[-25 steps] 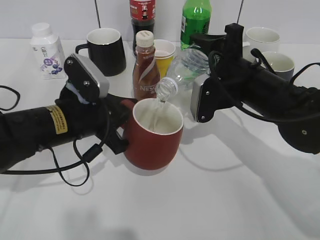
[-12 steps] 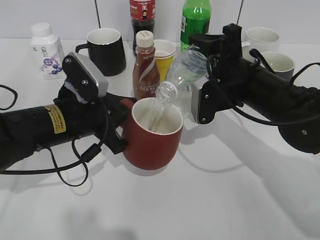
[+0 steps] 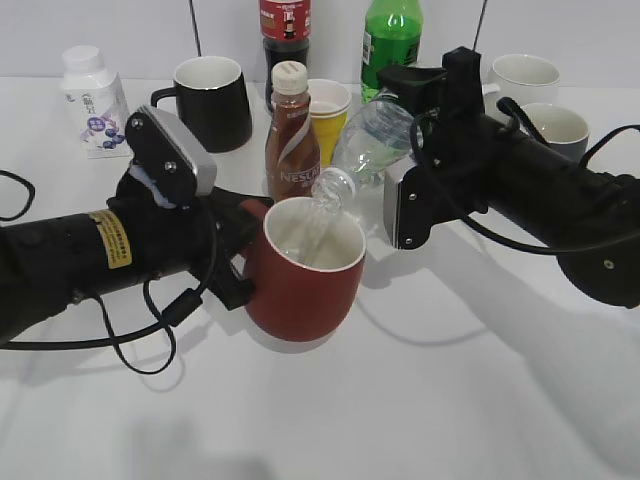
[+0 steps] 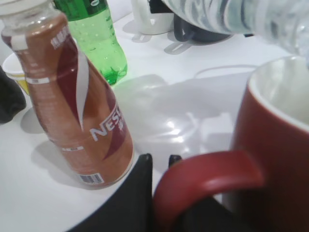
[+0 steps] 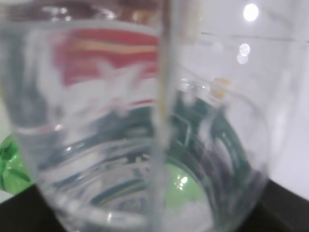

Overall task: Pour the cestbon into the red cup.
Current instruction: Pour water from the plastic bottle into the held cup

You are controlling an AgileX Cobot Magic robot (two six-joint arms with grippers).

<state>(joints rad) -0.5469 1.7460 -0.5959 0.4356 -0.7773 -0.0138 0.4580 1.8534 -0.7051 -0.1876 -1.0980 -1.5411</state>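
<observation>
Crowding white table [image 3: 420, 400], bottles, mugs, white wall [image 3: 120, 25]

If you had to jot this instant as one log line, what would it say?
step: pouring | right end effector: holds cestbon tilted, mouth over red cup | left end effector: grips cup handle | water falling into cup

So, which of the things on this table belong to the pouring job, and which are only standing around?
Part of the job:
cestbon, tilted, held by the right gripper
red cup, handle in the left gripper

Only standing around:
Nescafe bottle
green soda bottle
black mug
yellow paper cup
white bottle
</observation>
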